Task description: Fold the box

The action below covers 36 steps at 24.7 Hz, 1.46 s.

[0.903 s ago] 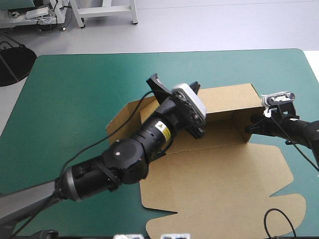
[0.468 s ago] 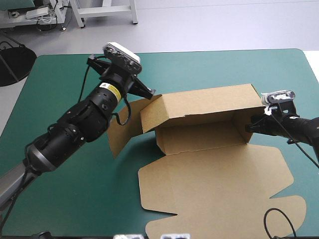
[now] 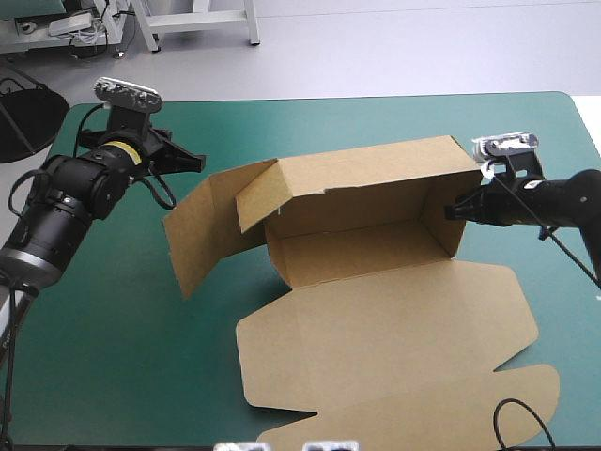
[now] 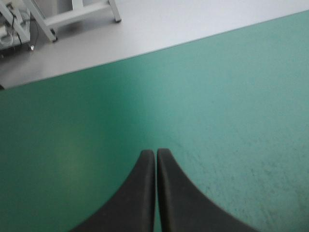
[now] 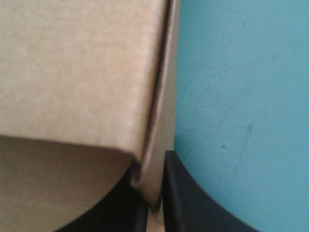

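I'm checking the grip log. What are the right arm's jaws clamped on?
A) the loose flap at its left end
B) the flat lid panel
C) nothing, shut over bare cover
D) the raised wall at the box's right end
D: in the right wrist view the right jaws stand all but shut with the edge of a raised wall of the box between them, and the high view places them at its right end.

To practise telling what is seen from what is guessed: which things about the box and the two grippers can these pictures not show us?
- High view: how the right gripper grips, its tips too small and partly behind the end wall of the box.
- Right wrist view: the box beyond its pinched wall, cut off by the edges.
- Left wrist view: the box, out of frame; the shut left gripper and teal-green cover show.
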Motion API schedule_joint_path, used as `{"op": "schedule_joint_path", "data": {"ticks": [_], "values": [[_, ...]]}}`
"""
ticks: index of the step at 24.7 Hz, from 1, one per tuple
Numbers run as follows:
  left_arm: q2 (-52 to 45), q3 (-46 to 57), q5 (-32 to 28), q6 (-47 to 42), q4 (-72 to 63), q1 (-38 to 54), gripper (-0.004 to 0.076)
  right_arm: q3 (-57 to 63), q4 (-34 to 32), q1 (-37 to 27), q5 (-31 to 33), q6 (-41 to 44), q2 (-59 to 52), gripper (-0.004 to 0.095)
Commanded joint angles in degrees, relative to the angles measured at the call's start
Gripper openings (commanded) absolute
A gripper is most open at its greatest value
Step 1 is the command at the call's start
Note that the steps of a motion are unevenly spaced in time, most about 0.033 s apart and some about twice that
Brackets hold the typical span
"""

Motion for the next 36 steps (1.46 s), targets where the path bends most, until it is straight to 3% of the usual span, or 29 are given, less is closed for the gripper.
{"op": "schedule_joint_path", "data": {"ticks": [1, 5, 8, 9, 18, 27, 36], "values": [[-2.1, -2.0, 0.8, 5.2, -7.0, 4.5, -0.0001, -8.5, -4.8, 4.8, 2.4, 11.5, 1.5, -0.0007], [-2.1, -2.0, 4.0, 7.4, -8.9, 8.9, -0.0001, -18.0, -11.2, 9.3, 8.9, 20.4, 6.8, -0.0007], [-2.1, -1.8, 5.4, 8.2, -8.9, 13.9, -0.0001, -30.3, -13.7, 12.0, 21.6, 26.6, 13.7, -0.0007], [-2.1, -1.8, 5.5, 8.9, -8.9, 14.6, -0.0001, -32.0, -14.1, 12.5, 22.2, 27.3, 14.8, -0.0007], [-1.6, -1.7, 4.9, 10.4, -8.7, 21.9, -0.0001, -32.2, -13.5, 19.9, 22.3, 36.1, 13.6, -0.0006], [-0.2, -1.5, 5.2, 11.5, -9.2, 21.9, -0.0001, -18.4, -13.3, 21.7, 22.3, 38.6, 6.1, -0.0007], [0.5, -1.5, 5.1, 11.9, -10.3, 21.9, -0.0001, -14.6, -24.3, 21.6, 21.0, 37.8, 9.3, -0.0011]]}}
